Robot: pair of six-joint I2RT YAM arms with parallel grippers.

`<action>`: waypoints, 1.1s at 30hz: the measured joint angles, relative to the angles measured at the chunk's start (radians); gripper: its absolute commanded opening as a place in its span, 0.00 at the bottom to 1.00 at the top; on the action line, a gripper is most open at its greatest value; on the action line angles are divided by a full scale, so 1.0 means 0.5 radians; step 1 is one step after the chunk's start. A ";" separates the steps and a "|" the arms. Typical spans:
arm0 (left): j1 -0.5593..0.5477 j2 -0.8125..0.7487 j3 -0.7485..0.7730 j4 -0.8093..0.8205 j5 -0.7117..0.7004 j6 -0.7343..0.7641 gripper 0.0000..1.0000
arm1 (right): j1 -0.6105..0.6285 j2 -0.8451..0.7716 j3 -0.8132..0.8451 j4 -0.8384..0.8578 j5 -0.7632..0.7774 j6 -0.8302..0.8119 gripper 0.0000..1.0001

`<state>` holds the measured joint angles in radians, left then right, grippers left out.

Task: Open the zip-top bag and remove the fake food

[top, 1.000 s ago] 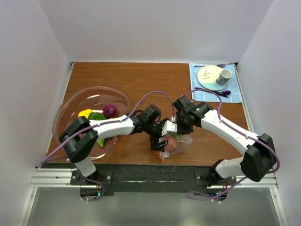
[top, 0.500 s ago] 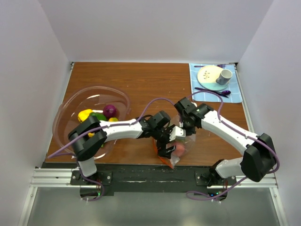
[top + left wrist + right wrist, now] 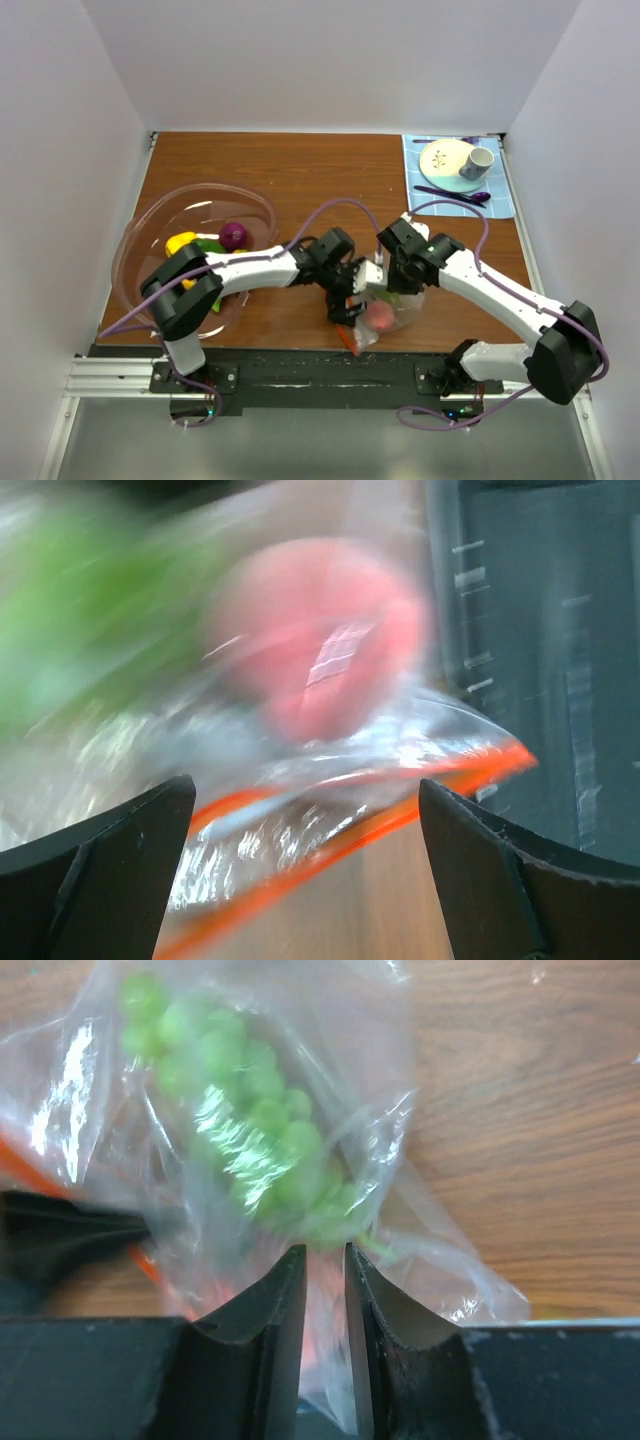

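The zip-top bag (image 3: 392, 312) is near the table's front edge, its clear plastic bunched up and its orange-red zip strip (image 3: 330, 815) low on the left. Inside are a pink-red piece (image 3: 378, 316), also in the left wrist view (image 3: 320, 630), and a green grape bunch (image 3: 260, 1130). My right gripper (image 3: 384, 290) is nearly shut on the bag's plastic (image 3: 325, 1260) from above. My left gripper (image 3: 347, 308) is open, its jaws wide on either side of the zip strip (image 3: 305, 783). More fake food lies in the bowl: purple (image 3: 233, 236), yellow (image 3: 180, 241), green (image 3: 207, 247).
A large clear pinkish bowl (image 3: 150, 215) stands at the left. A blue mat (image 3: 500, 205) at the back right carries a plate (image 3: 443, 160), a cup (image 3: 477, 161) and a purple spoon (image 3: 455, 196). The black rail (image 3: 300, 365) runs along the front edge just below the bag.
My right gripper has moved nearer and down with the bag, bunching it up toward the front edge. My left gripper has barely moved, still at the zip strip.
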<state>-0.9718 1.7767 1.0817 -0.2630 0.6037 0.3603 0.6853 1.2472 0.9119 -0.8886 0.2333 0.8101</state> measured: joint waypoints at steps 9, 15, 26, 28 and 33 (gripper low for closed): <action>0.294 -0.418 0.099 -0.416 -0.052 0.066 1.00 | 0.054 0.011 0.197 -0.224 0.008 -0.039 0.00; 0.278 -0.645 -0.168 -0.483 -0.069 0.106 1.00 | 0.054 0.091 0.428 -0.306 0.024 -0.072 0.00; 0.327 -0.571 -0.370 -0.332 -0.249 0.151 1.00 | 0.054 0.166 1.009 -0.484 0.129 -0.150 0.00; 0.346 -0.514 -0.383 -0.286 -0.272 0.161 1.00 | 0.054 0.163 1.019 -0.489 0.130 -0.153 0.00; 0.398 -0.369 -0.401 -0.177 -0.320 0.217 1.00 | 0.054 0.137 0.854 -0.510 0.146 -0.153 0.00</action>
<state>-0.7727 1.5921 0.8814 -0.3515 0.4435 0.4686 0.7124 1.3155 1.3388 -1.1439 0.3061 0.7334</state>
